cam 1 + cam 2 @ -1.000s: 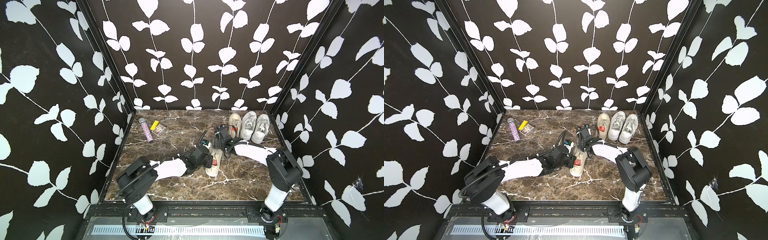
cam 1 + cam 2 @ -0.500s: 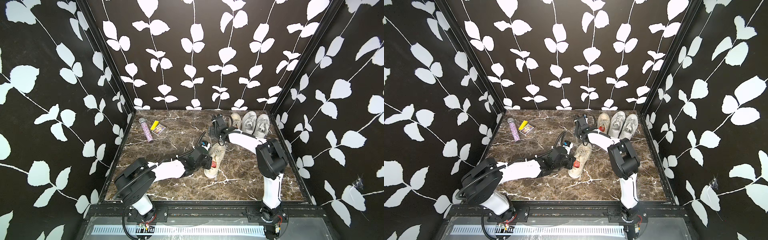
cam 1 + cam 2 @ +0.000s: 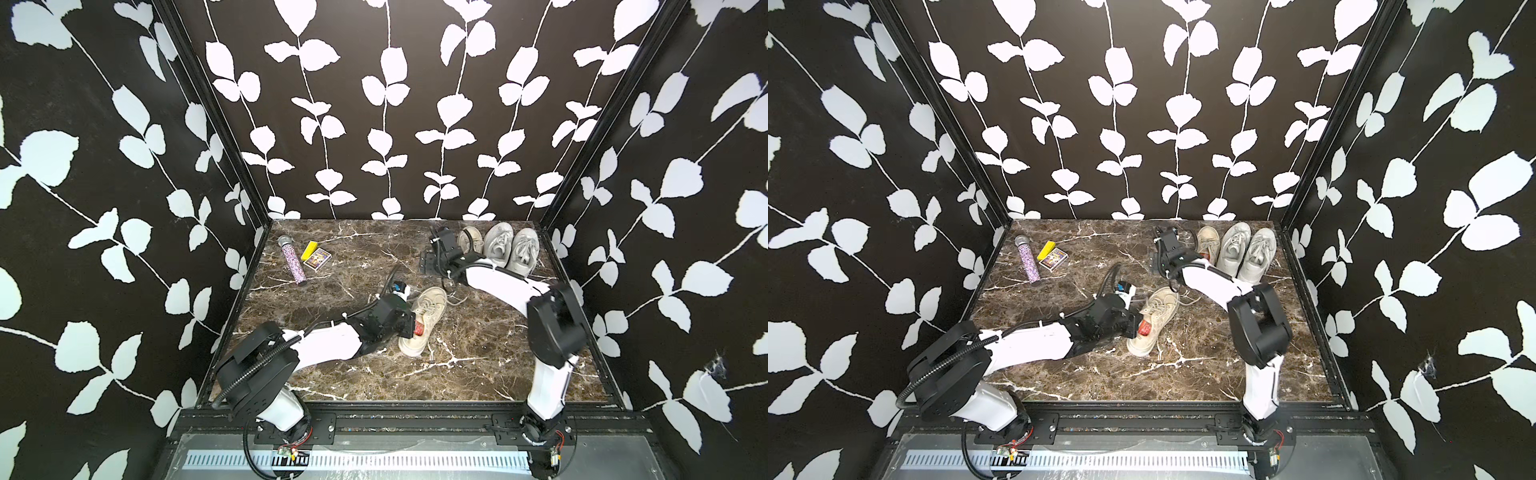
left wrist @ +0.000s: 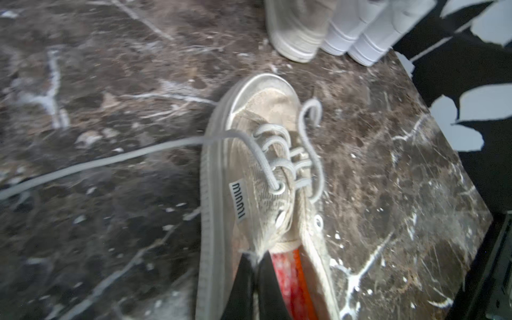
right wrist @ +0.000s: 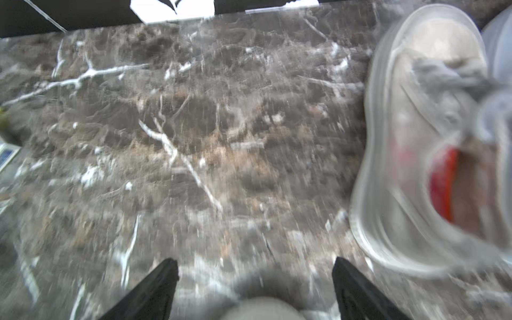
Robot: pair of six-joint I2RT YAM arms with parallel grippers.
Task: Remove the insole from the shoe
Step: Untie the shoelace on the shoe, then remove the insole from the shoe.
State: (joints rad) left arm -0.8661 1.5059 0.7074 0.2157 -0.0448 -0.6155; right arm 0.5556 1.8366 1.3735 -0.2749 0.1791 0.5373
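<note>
A beige lace-up shoe (image 3: 428,316) (image 3: 1154,318) lies mid-table, toe toward the back right. Its red-orange insole (image 3: 419,329) (image 4: 288,277) shows inside the opening. My left gripper (image 3: 411,328) (image 4: 256,259) is shut on the shoe's frayed collar edge, beside the insole. My right gripper (image 3: 430,259) (image 5: 255,266) hangs open over bare marble near the back, apart from this shoe. Its fingertips hold nothing. A blurred pale shape low in the right wrist view is unclear.
A second beige shoe (image 3: 469,241) (image 5: 415,124) with a red lining stands right of the right gripper. A grey-white sneaker pair (image 3: 511,249) stands in the back right corner. A glitter tube (image 3: 295,259), yellow block (image 3: 309,249) and card box (image 3: 318,258) lie back left.
My right arm has swung from the middle shoe toward the back row of shoes, jaws open. The middle shoe's toe has turned slightly. The left gripper stays shut on the shoe.
</note>
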